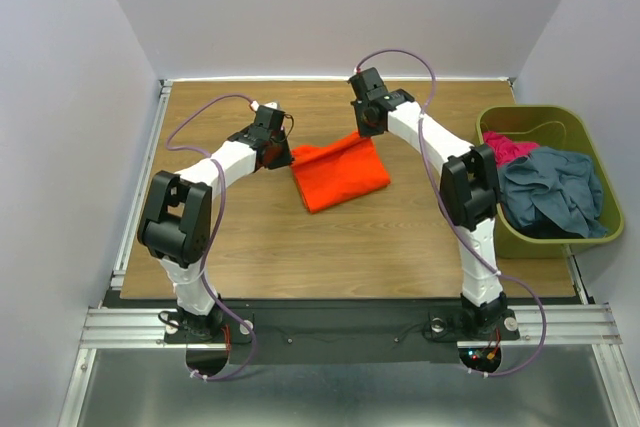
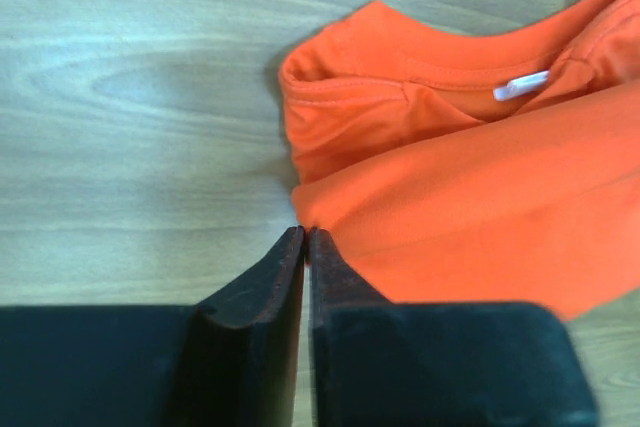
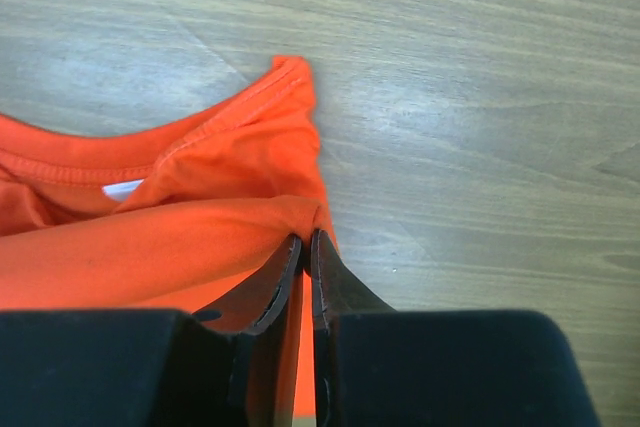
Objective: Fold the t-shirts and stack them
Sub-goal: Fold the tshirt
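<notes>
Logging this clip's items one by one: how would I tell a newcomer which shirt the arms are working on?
Start at the wooden table and look between the two arms, left of the olive-green tub. There lies the orange t-shirt, partly folded, with the left tool and right tool at its far corners. It is the only shirt on the table; the blue-grey t-shirt and magenta one sit crumpled in the tub.

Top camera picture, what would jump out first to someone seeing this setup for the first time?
The bright orange shirt lying folded in the middle of the wooden table grabs the eye. The left gripper and right gripper each pinch one of its far corners, jaws closed on cloth. At the right edge sits a green tub holding a pink shirt and a blue-grey shirt.
</notes>
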### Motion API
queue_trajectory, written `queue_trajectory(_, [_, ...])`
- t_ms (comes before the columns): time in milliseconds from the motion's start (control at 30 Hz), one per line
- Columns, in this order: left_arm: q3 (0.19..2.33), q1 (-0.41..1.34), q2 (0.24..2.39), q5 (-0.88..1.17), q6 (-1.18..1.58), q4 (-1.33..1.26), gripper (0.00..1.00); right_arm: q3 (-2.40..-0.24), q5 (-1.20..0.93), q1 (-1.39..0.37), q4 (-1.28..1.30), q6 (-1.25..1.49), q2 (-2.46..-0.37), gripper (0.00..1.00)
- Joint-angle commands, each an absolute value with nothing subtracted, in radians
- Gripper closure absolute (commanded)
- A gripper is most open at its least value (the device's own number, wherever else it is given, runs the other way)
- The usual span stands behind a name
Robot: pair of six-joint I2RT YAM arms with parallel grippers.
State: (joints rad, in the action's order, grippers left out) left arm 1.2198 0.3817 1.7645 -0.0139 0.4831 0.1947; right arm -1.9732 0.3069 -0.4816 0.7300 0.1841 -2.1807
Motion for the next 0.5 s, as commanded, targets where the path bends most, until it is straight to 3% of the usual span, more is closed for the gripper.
queue_trajectory(0, [1.232, 0.368, 1.758, -0.074, 0.456, 0.155, 0.67, -1.977, 0.393, -0.451, 0.652, 0.212, -2.184, 0.88])
queue_trajectory(133, [1.258, 0.368, 1.755, -0.08, 0.439, 0.126, 0.58, -1.991, 0.419, -0.437, 0.65, 0.248, -2.18, 0.87])
queue_trajectory(267, [1.275, 0.37, 1.737, -0.078, 0.428, 0.114, 0.36, -1.997, 0.422, -0.433, 0.652, 0.247, -2.171, 0.59])
queue_trajectory(400, [1.244, 0.373, 1.675, -0.075, 0.422, 0.098, 0.24, -1.959, 0.398, -0.431, 0.649, 0.255, -2.113, 0.55])
queue_trajectory(467, [1.223, 0.391, 1.634, -0.074, 0.408, 0.072, 0.24, -1.939, 0.341, -0.433, 0.641, 0.236, -2.089, 0.55])
